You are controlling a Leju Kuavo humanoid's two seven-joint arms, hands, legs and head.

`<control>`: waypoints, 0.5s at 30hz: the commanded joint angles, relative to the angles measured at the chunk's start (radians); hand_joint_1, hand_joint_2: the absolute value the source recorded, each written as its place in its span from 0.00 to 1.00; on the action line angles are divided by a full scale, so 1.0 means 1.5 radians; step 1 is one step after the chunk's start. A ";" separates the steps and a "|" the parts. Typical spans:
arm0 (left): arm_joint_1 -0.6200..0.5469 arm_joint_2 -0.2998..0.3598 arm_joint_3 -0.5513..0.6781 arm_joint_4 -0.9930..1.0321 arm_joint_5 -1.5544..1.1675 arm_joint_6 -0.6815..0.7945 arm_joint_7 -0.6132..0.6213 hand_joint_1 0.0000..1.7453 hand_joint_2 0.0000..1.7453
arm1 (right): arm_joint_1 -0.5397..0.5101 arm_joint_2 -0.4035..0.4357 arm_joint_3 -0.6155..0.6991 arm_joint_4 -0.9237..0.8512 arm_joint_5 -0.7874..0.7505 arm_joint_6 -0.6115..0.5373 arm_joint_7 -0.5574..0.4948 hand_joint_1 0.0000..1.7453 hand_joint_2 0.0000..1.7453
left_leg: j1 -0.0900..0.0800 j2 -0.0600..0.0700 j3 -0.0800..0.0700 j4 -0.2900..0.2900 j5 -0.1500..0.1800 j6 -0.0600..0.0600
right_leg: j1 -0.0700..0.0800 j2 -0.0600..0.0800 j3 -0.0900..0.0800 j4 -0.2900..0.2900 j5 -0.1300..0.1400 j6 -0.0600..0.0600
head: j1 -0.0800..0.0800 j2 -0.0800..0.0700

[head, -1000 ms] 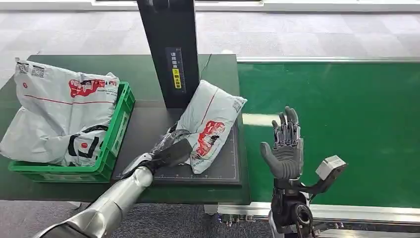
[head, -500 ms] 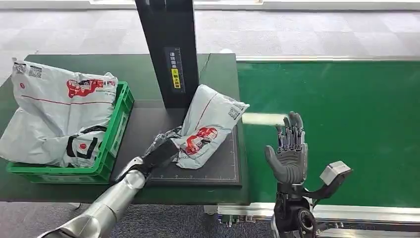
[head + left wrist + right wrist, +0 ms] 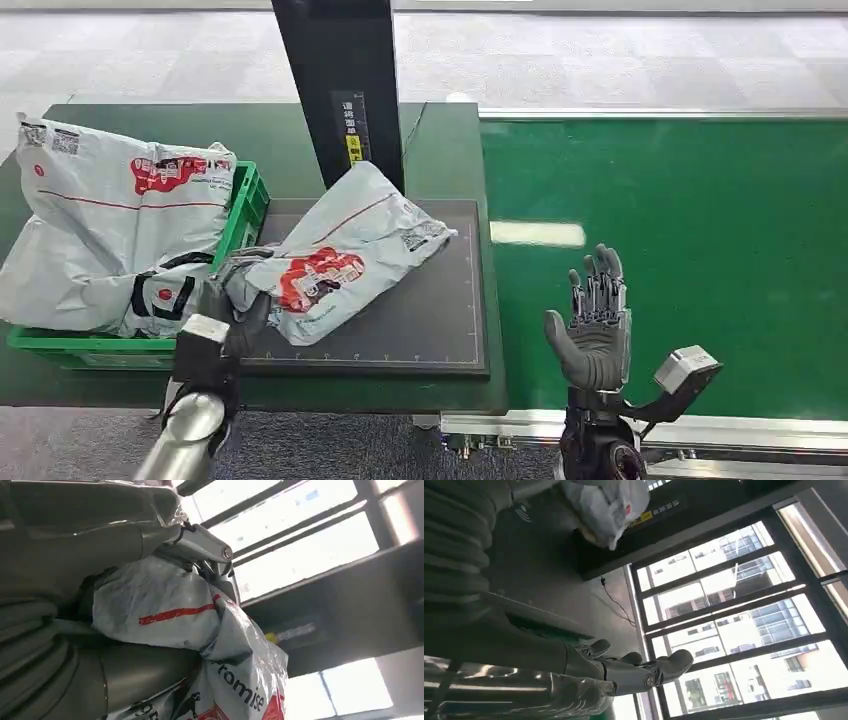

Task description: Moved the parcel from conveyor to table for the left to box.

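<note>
The left hand (image 3: 225, 310) grips the near end of the grey parcel (image 3: 340, 262); the left wrist view shows the soft bag bunched between the thumb and the darker fingers (image 3: 212, 570), so the hold is a firm one on the crumpled film and not a light touch. I think it takes the parcel by the end because a flat, loose bag gives nothing else to close on. The parcel is held up above the dark mat (image 3: 420, 325) on the bench (image 3: 440, 150), its held end near the wall of the green crate (image 3: 245, 215), its far end pointing toward the black post (image 3: 340, 80).

The crate stands just beside the mat, on the robot's left, and already carries a large parcel of the same kind (image 3: 110, 230) that stands above its rim. This explains, in my judgement, why the grip is on the end closest to the crate: the bag can be drawn over the wall.

The right hand (image 3: 592, 325) is held upright over the green conveyor (image 3: 700, 220), fingers spread and straight, holding nothing. It is well apart from the parcel, which suggests its part, bringing the parcel off the belt, is finished.
</note>
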 commanded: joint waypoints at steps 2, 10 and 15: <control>0.152 -0.014 0.107 -0.331 0.009 0.023 -0.065 1.00 1.00 | 0.015 0.001 -0.011 0.001 0.001 -0.007 -0.010 0.00 1.00 | 0.000 0.002 0.000 0.000 -0.001 0.000 | 0.001 0.002 -0.001 0.000 0.000 0.000 | 0.000 0.000; 0.095 -0.026 0.231 -0.316 -0.016 0.043 -0.014 1.00 1.00 | 0.011 0.016 -0.015 -0.002 0.014 0.000 -0.010 0.00 1.00 | 0.000 0.001 0.000 0.000 0.000 0.000 | 0.000 0.001 0.000 -0.001 0.000 0.000 | 0.000 0.000; 0.015 -0.010 0.319 -0.184 -0.047 0.038 0.042 1.00 1.00 | 0.004 0.018 -0.018 -0.001 0.019 0.007 0.000 0.00 1.00 | 0.000 -0.001 0.001 -0.001 0.001 0.000 | 0.000 -0.001 0.001 -0.001 0.001 -0.001 | 0.000 0.000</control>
